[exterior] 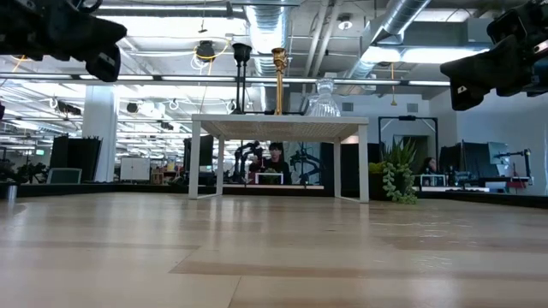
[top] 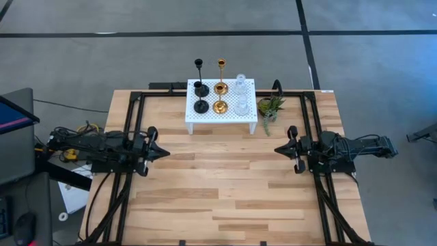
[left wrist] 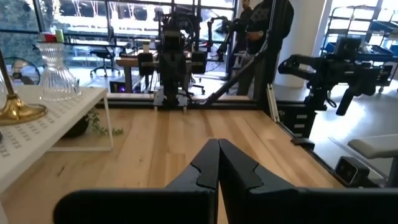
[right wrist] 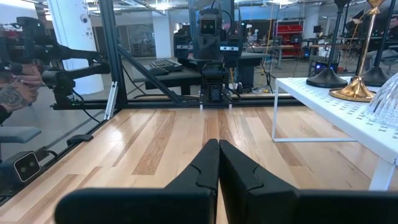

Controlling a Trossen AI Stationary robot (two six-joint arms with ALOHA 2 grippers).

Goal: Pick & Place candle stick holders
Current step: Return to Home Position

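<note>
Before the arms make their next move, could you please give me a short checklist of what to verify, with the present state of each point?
1. All six candle stick holders stand on the white perforated stand: ok. The black pair, gold pair and clear glass pair each form their own column.
2. Holders upright: ok, as the low view shows.
3. The left claw is shut and holds nothing: ok.
4. The right claw is shut and holds nothing: ok.
5. Both claws are apart from the stand and from the potted plant: ok.
</note>
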